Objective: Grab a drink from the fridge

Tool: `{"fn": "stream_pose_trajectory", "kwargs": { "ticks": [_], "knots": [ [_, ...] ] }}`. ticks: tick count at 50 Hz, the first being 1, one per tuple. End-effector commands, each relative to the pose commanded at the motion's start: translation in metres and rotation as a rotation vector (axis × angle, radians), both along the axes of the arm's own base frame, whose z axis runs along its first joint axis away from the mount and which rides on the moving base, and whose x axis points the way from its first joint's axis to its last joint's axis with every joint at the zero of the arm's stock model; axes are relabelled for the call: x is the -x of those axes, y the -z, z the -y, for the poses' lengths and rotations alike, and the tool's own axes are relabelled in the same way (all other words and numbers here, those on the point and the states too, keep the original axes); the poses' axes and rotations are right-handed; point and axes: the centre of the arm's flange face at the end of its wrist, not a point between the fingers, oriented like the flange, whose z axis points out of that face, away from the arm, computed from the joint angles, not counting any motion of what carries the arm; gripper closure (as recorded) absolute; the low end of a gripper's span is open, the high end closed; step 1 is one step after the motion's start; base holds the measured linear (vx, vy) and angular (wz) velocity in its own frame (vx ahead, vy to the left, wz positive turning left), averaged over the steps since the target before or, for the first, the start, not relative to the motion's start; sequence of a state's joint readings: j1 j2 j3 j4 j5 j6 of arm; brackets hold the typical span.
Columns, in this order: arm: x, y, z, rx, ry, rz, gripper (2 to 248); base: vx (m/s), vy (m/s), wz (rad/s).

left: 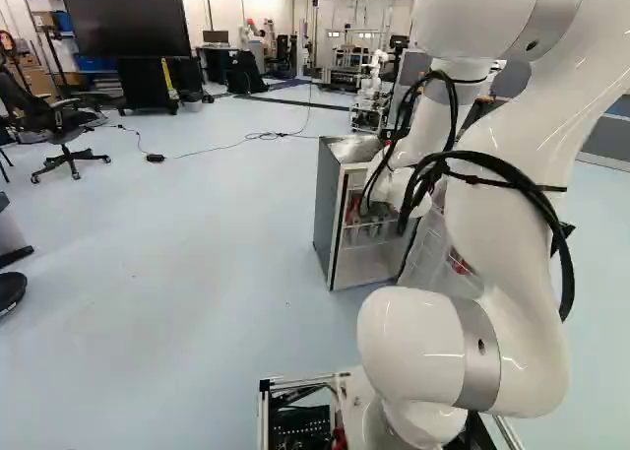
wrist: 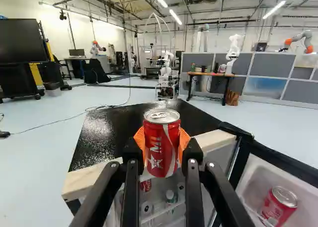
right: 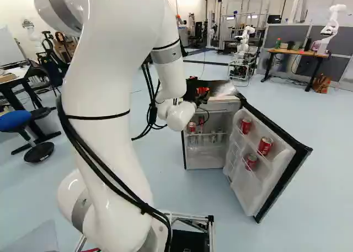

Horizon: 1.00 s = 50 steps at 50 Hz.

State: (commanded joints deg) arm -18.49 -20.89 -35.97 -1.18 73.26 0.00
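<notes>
One hand (wrist: 162, 143) is gripping a red soda can (wrist: 162, 157) by both sides, likely keeping it upright for carrying, near the fridge's (wrist: 107, 135) top front edge; the door (right: 259, 180) is standing open, presumably for access.

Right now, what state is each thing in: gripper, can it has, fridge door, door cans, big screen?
Gripper: closed on a can.
Held can: upright, between both orange pads.
Fridge door: wide open.
Door cans: three, on the door's shelves.
Big screen: dark.
</notes>
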Motion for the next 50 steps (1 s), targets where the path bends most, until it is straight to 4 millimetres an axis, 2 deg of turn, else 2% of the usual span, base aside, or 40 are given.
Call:
{"fn": "stream_pose_trajectory", "kwargs": {
  "ticks": [50],
  "knots": [
    [-0.089,0.012,-0.01,0.011,-0.066,0.036,162,0.0,0.0,0.0]
  ]
}}
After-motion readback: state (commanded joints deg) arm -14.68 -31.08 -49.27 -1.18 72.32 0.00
